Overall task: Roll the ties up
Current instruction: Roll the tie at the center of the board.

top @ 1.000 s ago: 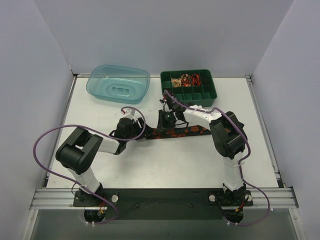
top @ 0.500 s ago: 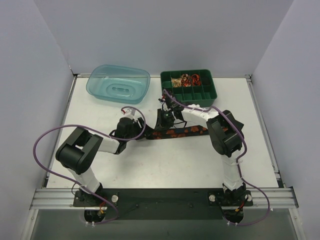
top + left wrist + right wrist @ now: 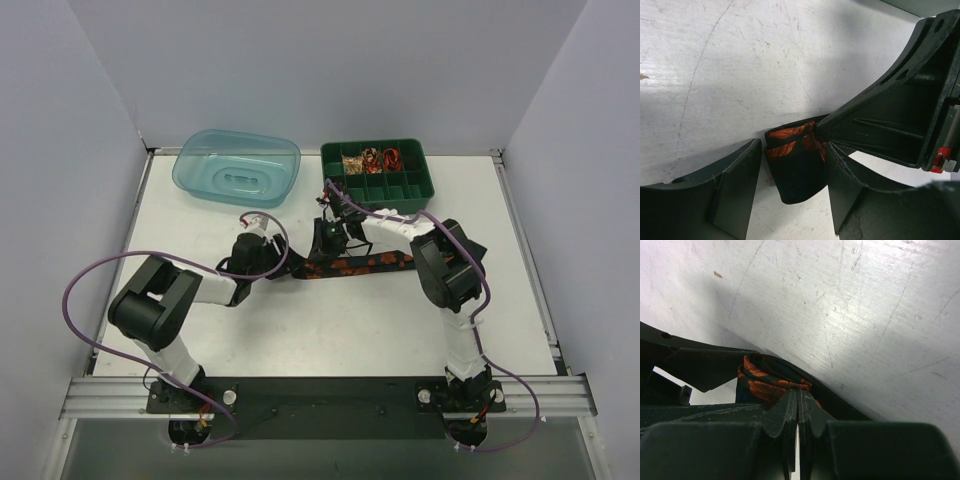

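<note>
Tie point(image 3: 360, 264) is laid left-right mid-frame; its rolled left end is seen between the part-open left claw point(image 3: 792, 167), apparently unclamped. Right claw point(image 3: 799, 399) is pinched shut on that roll.

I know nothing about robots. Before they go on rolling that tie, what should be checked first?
1. Right end effector shut on the tie: ok.
2. Left end effector open, straddling the rolled end: ok.
3. Left fingers touching the fabric: cannot tell.
4. Unrolled length lies flat on the table: ok.
5. Roll tight and even: cannot tell.
6. Free compartment in the green tray: ok.
</note>
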Controlling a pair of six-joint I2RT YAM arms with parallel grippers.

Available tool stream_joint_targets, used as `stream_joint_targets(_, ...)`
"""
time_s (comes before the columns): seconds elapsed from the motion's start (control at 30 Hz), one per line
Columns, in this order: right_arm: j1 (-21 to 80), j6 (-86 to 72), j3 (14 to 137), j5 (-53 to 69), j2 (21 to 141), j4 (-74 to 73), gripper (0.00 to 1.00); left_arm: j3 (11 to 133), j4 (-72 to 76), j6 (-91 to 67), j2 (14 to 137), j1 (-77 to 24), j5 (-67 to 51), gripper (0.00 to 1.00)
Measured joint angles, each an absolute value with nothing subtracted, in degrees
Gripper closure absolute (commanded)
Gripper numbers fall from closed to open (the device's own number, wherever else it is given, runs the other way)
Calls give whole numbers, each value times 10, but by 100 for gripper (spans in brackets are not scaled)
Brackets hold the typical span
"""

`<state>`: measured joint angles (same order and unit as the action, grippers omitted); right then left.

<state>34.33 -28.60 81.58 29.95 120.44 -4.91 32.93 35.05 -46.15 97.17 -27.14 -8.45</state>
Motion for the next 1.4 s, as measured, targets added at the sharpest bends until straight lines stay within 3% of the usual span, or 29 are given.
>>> stream_joint_targets(0.7,345,-291,801,297,1167,-41,100,320,298,-554,947,-246,-106,36)
stream_joint_targets(1.4,358,-290,773,297,1142,-39,100,292,410,-583,985,-245,-132,41)
